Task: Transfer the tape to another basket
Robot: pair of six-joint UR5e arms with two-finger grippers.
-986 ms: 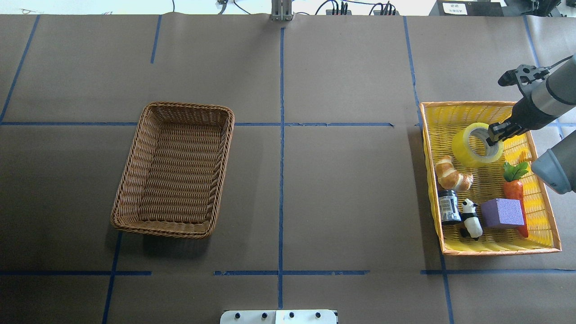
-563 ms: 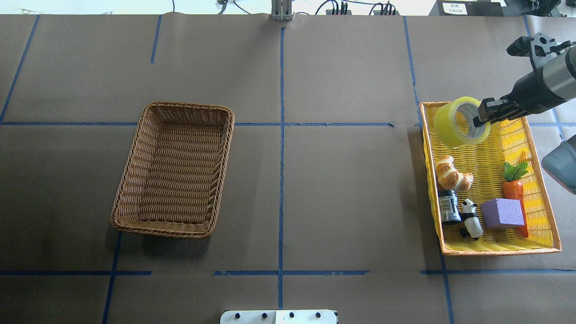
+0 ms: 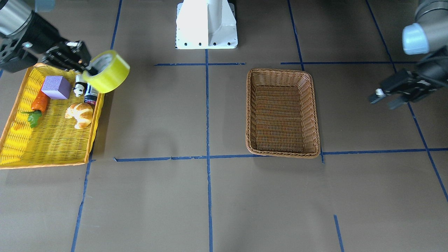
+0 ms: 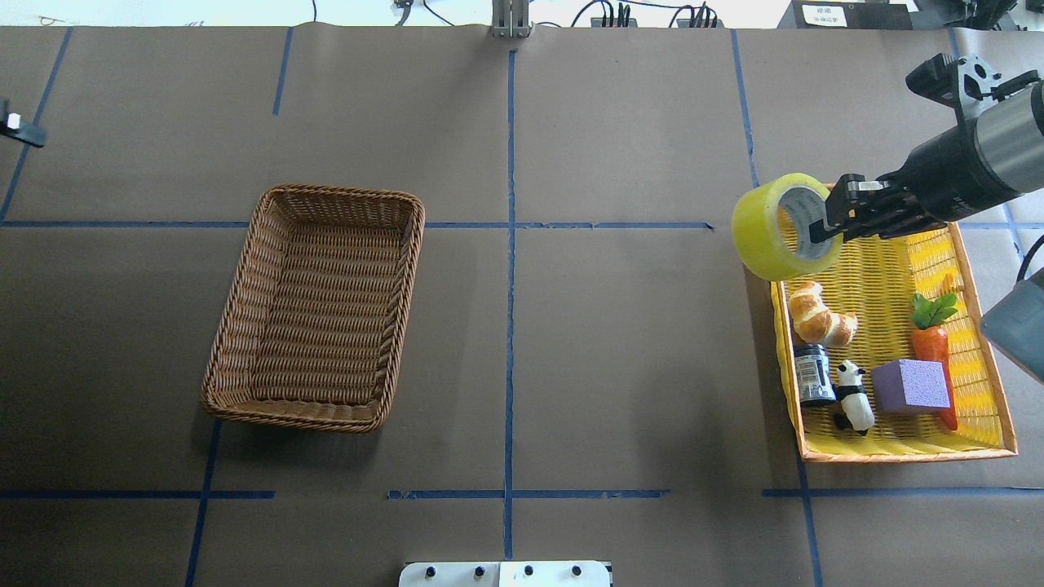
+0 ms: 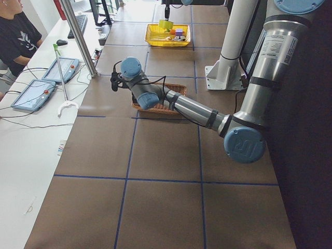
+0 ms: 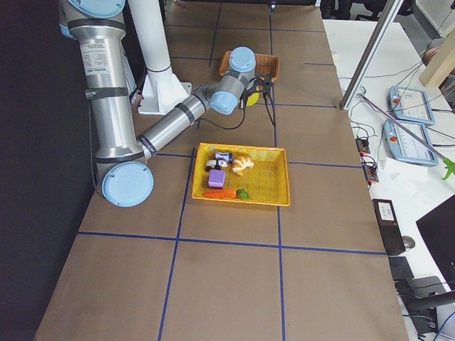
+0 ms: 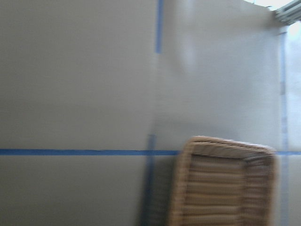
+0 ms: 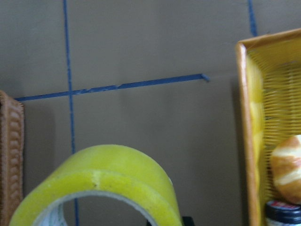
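Note:
The yellow tape roll (image 4: 754, 232) hangs in the air over the far left corner of the yellow basket (image 4: 897, 456). My right gripper (image 4: 820, 228) is shut on the roll's wall, with one finger inside the core. The same grip shows in the front view: right gripper (image 3: 89, 68), tape (image 3: 110, 71). The tape fills the bottom of the right wrist view (image 8: 103, 174). The brown wicker basket (image 4: 326, 192) stands empty left of centre, far from the tape. My left gripper (image 3: 383, 98) hovers open and empty beyond that basket's outer side; only its tip (image 4: 16, 126) shows overhead.
The yellow basket holds a croissant (image 4: 820, 314), a dark jar (image 4: 813, 373), a panda figure (image 4: 854, 395), a purple block (image 4: 911, 386) and a carrot (image 4: 932, 338). The white robot base (image 3: 206, 24) is at the table's near edge. Blue tape lines cross the brown table cover.
My right gripper has lifted the tape out of the yellow basket and carried it left, over the basket's far left corner. The left gripper's tip has come into view at the left edge.

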